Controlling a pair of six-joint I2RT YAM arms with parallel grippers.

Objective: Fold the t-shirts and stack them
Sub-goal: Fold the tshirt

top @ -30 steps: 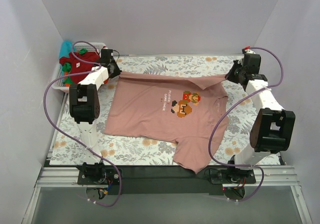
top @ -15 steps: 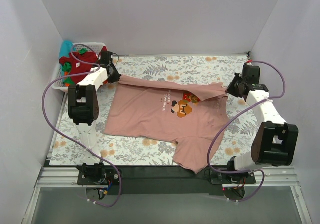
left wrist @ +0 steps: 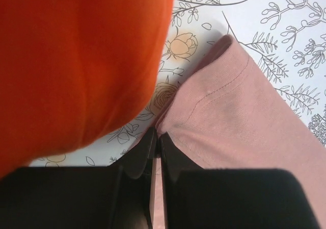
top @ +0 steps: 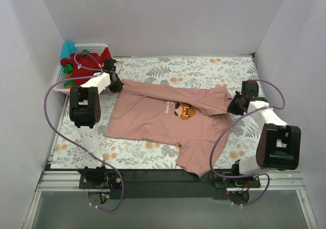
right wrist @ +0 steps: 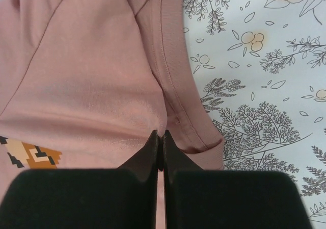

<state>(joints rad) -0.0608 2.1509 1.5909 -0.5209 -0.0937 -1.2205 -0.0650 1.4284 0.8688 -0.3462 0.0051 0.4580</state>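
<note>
On the flowered surface (top: 204,66), the pink shirt (top: 153,119) lies spread, its far edge doubled over nearward. Left fingers (left wrist: 141,155) and right fingers (right wrist: 146,155) each clamp a corner of that edge. Judgement: lower both together, fold line straight.

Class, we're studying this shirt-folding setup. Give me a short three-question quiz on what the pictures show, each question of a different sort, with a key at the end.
1. True or false: the left jaws and the right jaws are each shut on the pink t-shirt.
2. Where does the white basket stand? A) at the table's far left corner; B) at its far right corner; C) at the middle of its near edge.
3. In a word or two: which part of the pink t-shirt reaches past the near edge of the floral cloth?

Key: 1 true; 2 A; 3 a sleeve.
</note>
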